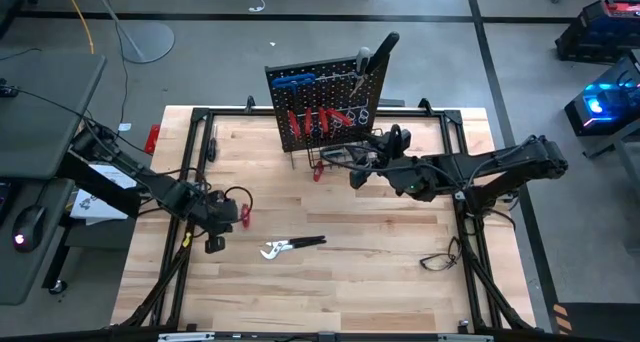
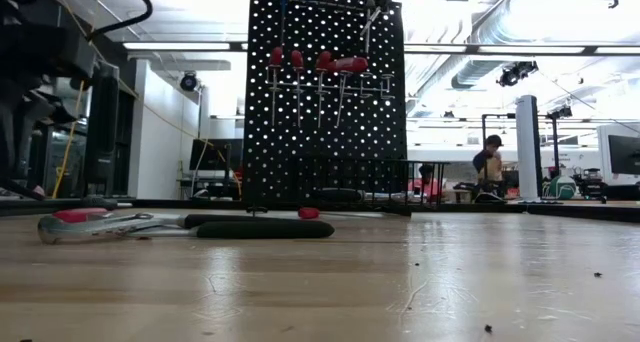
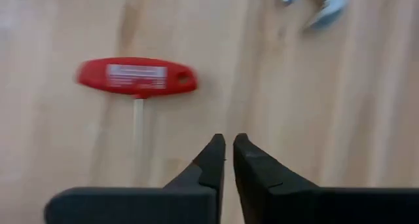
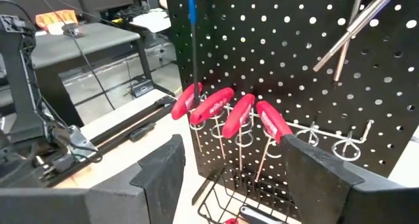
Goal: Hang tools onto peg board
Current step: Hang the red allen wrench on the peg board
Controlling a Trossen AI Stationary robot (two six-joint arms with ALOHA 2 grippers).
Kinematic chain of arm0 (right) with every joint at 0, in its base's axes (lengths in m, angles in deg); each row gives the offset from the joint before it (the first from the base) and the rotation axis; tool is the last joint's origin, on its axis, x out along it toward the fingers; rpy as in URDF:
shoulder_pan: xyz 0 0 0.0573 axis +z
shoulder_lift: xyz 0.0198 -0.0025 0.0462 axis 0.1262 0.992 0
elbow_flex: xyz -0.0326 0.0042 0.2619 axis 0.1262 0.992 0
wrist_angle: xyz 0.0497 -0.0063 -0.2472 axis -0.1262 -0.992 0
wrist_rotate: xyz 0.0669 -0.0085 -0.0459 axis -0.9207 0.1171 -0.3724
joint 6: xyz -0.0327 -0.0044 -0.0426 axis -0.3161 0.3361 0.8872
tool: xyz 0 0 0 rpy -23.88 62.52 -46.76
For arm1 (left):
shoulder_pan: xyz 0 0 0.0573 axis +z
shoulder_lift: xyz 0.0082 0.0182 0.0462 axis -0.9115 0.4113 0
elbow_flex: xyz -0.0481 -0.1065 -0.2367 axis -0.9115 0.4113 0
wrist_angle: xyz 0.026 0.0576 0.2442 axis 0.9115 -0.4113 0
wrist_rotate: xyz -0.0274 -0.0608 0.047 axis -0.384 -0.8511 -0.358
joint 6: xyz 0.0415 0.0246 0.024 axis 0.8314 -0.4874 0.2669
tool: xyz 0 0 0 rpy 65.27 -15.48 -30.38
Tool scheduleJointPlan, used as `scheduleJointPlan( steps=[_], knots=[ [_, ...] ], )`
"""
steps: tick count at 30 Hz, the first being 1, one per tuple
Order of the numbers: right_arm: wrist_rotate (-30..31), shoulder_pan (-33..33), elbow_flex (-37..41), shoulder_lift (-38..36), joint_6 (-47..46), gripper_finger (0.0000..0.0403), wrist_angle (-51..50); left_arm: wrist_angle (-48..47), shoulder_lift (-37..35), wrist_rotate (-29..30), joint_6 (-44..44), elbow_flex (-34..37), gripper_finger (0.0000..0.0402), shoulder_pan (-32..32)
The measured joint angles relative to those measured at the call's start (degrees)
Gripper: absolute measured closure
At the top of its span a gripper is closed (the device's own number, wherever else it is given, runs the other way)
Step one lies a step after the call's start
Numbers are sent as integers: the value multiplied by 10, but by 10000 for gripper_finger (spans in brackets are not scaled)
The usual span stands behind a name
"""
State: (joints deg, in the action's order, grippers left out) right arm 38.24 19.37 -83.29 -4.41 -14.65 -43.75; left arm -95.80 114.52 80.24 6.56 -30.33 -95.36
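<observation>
Peg board [image 1: 325, 107] upright near worktop [image 1: 380, 282] far edge, red T-handled keys [image 4: 226, 112] hung on it, one red T-handle key [image 3: 136, 77] flat on worktop just ahead of left gripper [image 3: 228, 152], fingers nearly together, empty, pliers [image 1: 290, 247] mid-worktop, right gripper [image 4: 255, 171] before board, fingers apart.

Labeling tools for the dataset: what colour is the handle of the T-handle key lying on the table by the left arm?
Red T-handle, with a pale label strip; clearest in the left wrist view.
</observation>
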Motion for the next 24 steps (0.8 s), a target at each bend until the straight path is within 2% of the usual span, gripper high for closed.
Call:
scheduleJointPlan(
  steps=[5, 10, 13, 20, 24],
  knots=[
    [-5, 0, 0, 0, 2, 167, -10, 4, 39, 18, 59, -12, 318, 20],
    [-28, 0, 0, 0, 3, 167, -30, -4, 106, 24, 60, -12, 243, 46],
    [-46, 0, 0, 0, 3, 167, -46, 2, 145, 29, 49, -12, 215, 64],
    [-76, 1, 0, 0, 4, 167, -85, 20, 206, 61, 41, -28, 204, 100],
    [-91, 1, 0, 0, 4, 167, -98, 18, 249, 42, 42, -30, 208, 132]
  ],
)
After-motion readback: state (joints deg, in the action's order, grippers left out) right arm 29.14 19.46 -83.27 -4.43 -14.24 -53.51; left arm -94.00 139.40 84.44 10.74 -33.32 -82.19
